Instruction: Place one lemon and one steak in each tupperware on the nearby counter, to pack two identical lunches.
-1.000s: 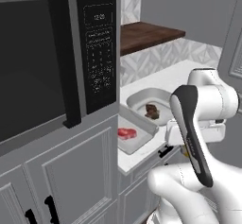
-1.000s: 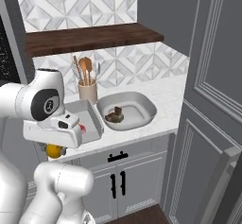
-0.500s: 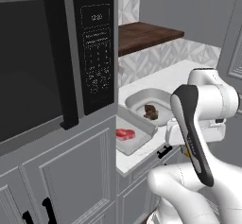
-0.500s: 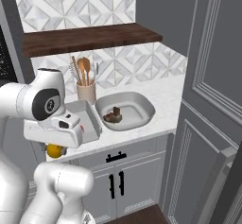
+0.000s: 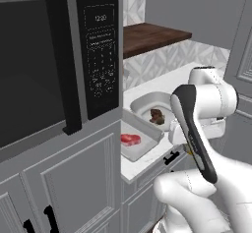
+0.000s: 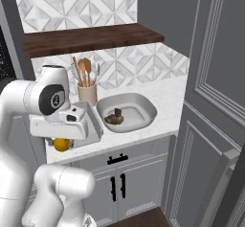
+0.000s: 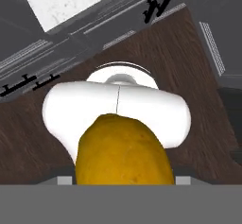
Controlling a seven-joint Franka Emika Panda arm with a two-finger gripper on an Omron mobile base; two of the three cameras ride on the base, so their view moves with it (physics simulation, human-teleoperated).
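An orange-yellow lemon (image 7: 124, 152) fills the bottom of the hand view, and my gripper (image 6: 61, 142) is shut on it. The lemon (image 6: 61, 145) hangs just off the front left edge of the white counter (image 6: 168, 100). A shallow grey tupperware tray (image 5: 148, 134) holds a bright red steak (image 5: 130, 139). Beside it, a deeper rounded tupperware tub (image 6: 144, 107) holds a darker brown steak (image 6: 115, 118). In the right base view my hand covers most of the tray.
A jar of wooden utensils (image 6: 87, 91) stands behind the tray against the tiled wall. A dark wooden shelf (image 6: 91, 37) runs above the counter. A black microwave (image 5: 59, 70) looms at the left. A tall grey cabinet door (image 6: 215, 101) bounds the right side.
The whole picture has shifted a little, so the camera has moved. The lemon stays in the gripper and the arm has shifted slightly.
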